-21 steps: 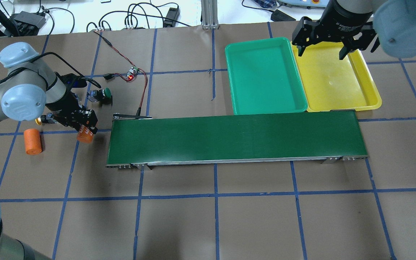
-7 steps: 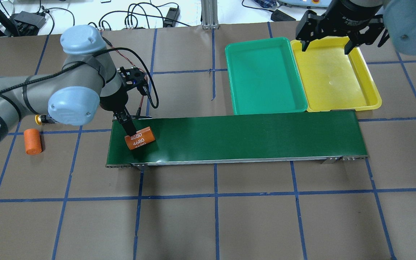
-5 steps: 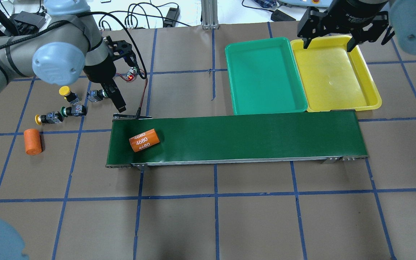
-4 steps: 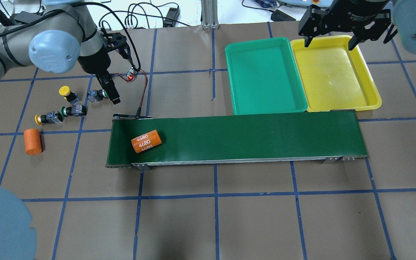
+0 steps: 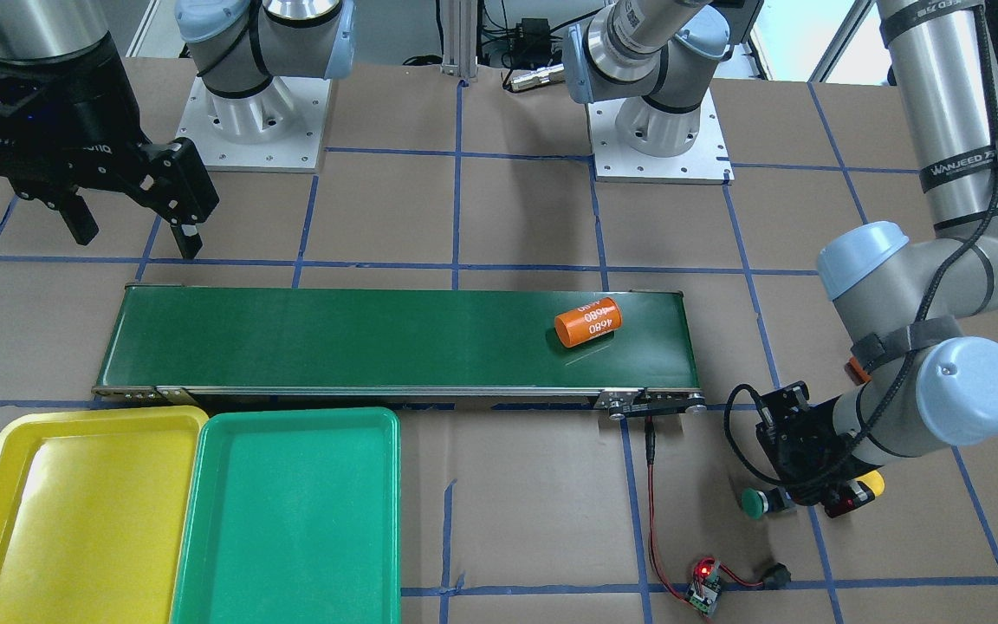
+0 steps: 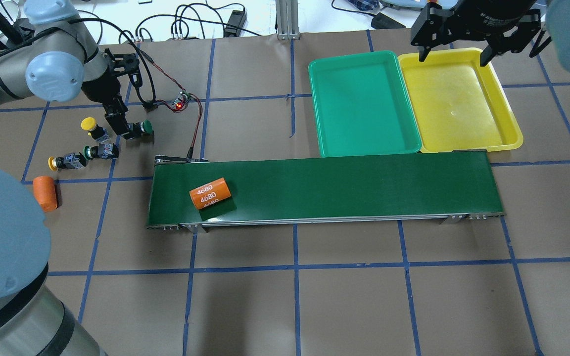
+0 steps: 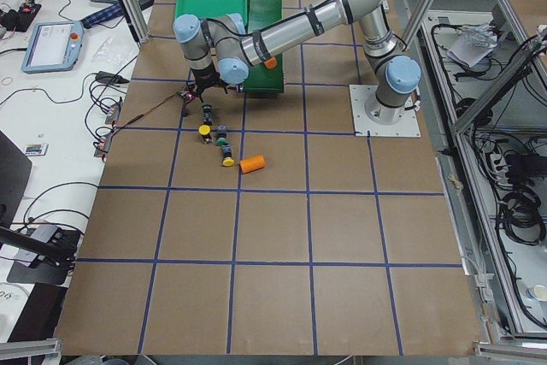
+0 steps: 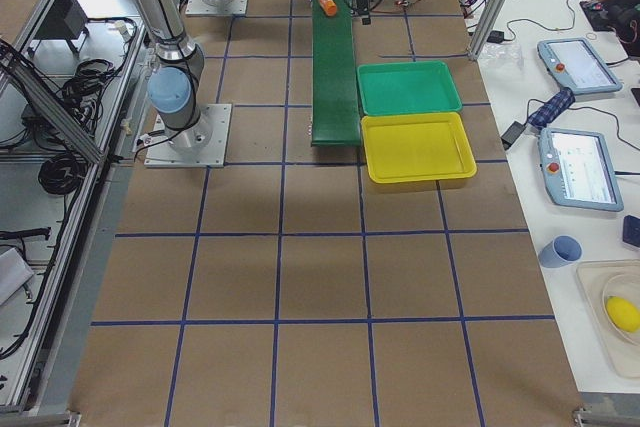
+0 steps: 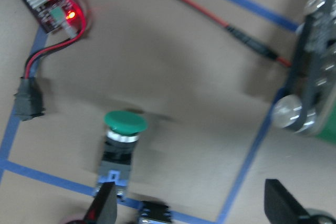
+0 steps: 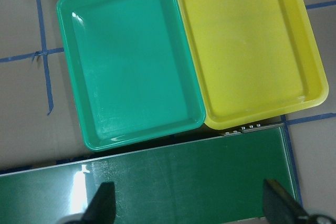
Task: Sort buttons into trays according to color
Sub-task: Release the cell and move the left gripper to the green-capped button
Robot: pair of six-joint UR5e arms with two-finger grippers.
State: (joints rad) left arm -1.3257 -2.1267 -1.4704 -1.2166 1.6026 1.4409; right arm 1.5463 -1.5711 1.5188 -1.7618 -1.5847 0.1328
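Buttons: four, all on the brown table (image 6: 265, 296) off the conveyor (image 6: 344, 190) at the left arm's end, lying on their sides in a loose cluster; none sorted yet.
Green button (image 6: 142, 128): nearest the belt, cap pointing away from the left gripper (image 9: 189, 191), blocky body toward it; just beside one finger, not between the two.
Left gripper: jaws spread wide, holding nothing, low over the table; apparently lined up behind the body for a grip across its flat sides rather than the round cap; probably a small sideways shift needed first.
Other buttons: yellow (image 6: 87, 124), green (image 6: 98, 151) and yellow (image 6: 62, 161), close together, apart from the fingers.
Conveyor: stretched between cluster and trays, likely the hand-off path from one arm to the other.
Orange cylinder (image 6: 210, 193): on the belt near the left arm's end, marked 4680; no button, so likely bound for neither tray.
Second orange cylinder (image 6: 45, 194): on the table beside the cluster.
Green tray (image 6: 364, 104), yellow tray (image 6: 458, 109): side by side, touching, against the belt's far end, seemingly for the right arm's reach; no button in either.
Right gripper (image 6: 452, 58): jaws wide apart, nothing held, hanging high over the belt beside the trays; probably waiting for arrivals off the belt.
Circuit board (image 6: 181, 104): red light on, wires running to the belt's end; near the green button, a possible snag.
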